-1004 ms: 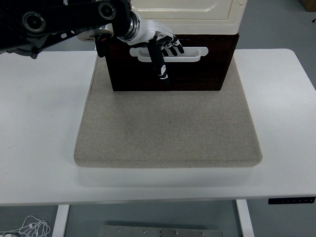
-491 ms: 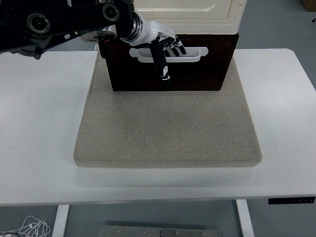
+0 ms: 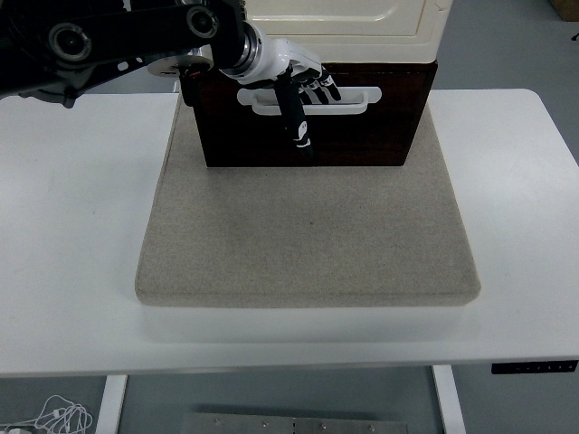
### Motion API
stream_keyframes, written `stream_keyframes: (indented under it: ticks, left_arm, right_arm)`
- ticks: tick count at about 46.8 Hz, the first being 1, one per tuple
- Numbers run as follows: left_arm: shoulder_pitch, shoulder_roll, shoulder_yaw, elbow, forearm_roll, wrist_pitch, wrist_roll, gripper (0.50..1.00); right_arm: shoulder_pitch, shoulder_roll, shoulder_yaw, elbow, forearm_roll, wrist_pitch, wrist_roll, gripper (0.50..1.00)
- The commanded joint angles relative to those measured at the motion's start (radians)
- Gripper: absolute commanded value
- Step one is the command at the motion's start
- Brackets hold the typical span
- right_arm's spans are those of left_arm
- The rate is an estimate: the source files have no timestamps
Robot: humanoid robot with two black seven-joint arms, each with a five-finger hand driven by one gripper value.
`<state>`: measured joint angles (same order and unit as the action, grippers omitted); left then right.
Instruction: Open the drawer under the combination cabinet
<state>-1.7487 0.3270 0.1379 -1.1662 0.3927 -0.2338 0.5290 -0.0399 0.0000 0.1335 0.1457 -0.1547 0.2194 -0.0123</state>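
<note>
Drawer point(image 3: 362, 136): dark wood, rigid, under cream cabinet point(image 3: 344, 23), top centre of frame. Likely slides stiffly. Hold: white handle point(image 3: 348, 99). Left hand point(image 3: 298, 86) hooks fingers into it.

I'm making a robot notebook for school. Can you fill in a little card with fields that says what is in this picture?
Place: white table with a beige fabric mat on it
Cabinet: cream upper box on a dark brown wooden drawer, at the mat's far edge
Drawer handle: white oblong bar across the drawer front
Left hand: white and black hand at the handle, fingers hooked into it, thumb pointing down
Right arm: not in the picture
Drawer state: looks closed
</note>
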Motion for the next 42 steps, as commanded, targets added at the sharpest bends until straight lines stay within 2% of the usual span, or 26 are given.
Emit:
stream_keyframes:
  ticks: [1,42]
  left_arm:
    - [0.001,0.001,0.000,0.000,0.000,0.001,0.000,1.000]
    - [0.011,-0.008,0.020,0.017,0.000,-0.004,-0.011,1.000]
  right_arm:
    - [0.000,0.000,0.000,0.000,0.000,0.000,0.000,0.926]
    - [0.000,0.000,0.000,0.000,0.000,0.000,0.000,0.926]
